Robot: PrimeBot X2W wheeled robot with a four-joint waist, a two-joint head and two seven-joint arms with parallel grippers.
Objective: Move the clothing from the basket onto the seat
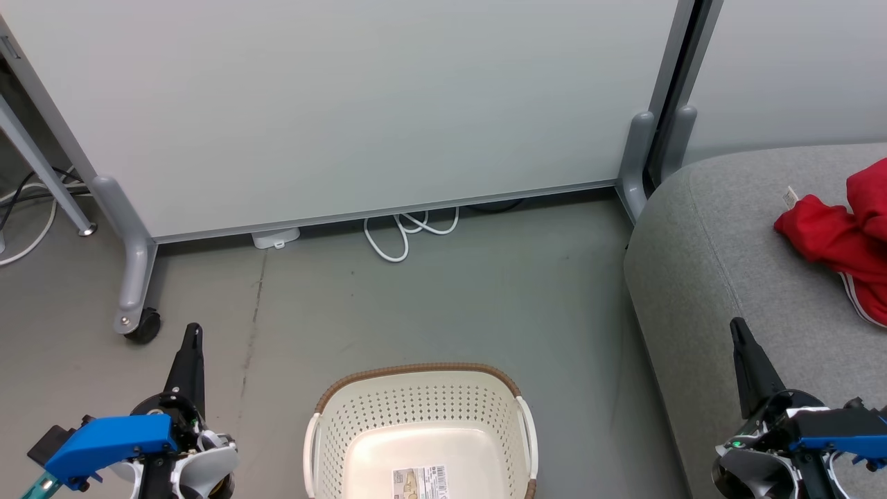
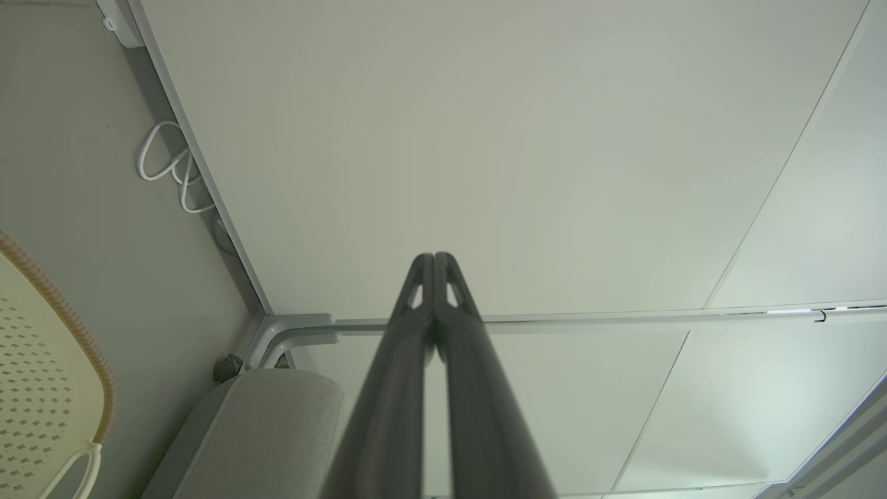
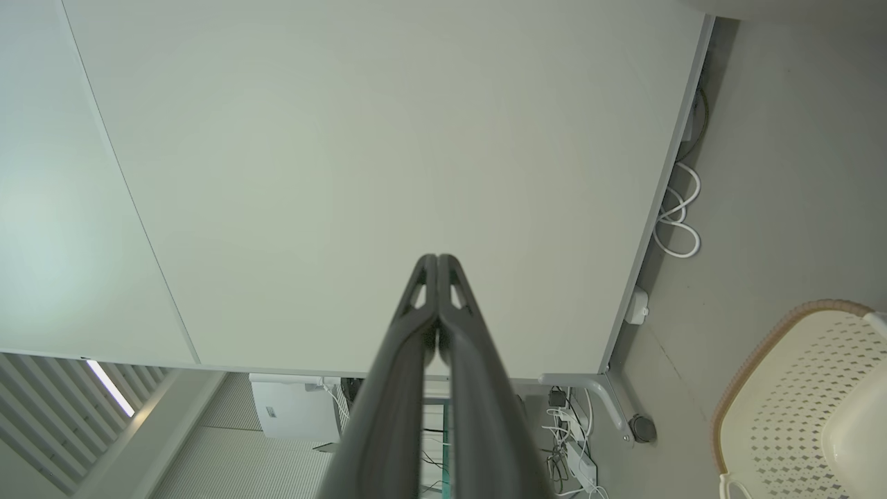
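Red clothing (image 1: 842, 232) with white striped trim lies bunched on the light-grey seat (image 1: 700, 235) at the right edge of the head view. The cream basket (image 1: 419, 409) with a brown rim stands on the floor at bottom centre, holding just the label (image 1: 419, 483) on its bottom. My left gripper (image 1: 192, 331) is at the lower left, left of the basket, shut with nothing in it. My right gripper (image 1: 736, 326) rises over the seat's front part at the lower right, shut and holding nothing. In the wrist views the left gripper (image 2: 434, 258) and right gripper (image 3: 437, 259) show their fingers pressed together.
A pale partition panel (image 1: 332, 104) on grey wheeled feet (image 1: 138, 305) stands behind the basket. White cable loops (image 1: 405, 232) lie under its lower edge. A second panel foot (image 1: 634, 159) stands beside the seat's back corner. Grey floor (image 1: 443, 305) lies between basket and panel.
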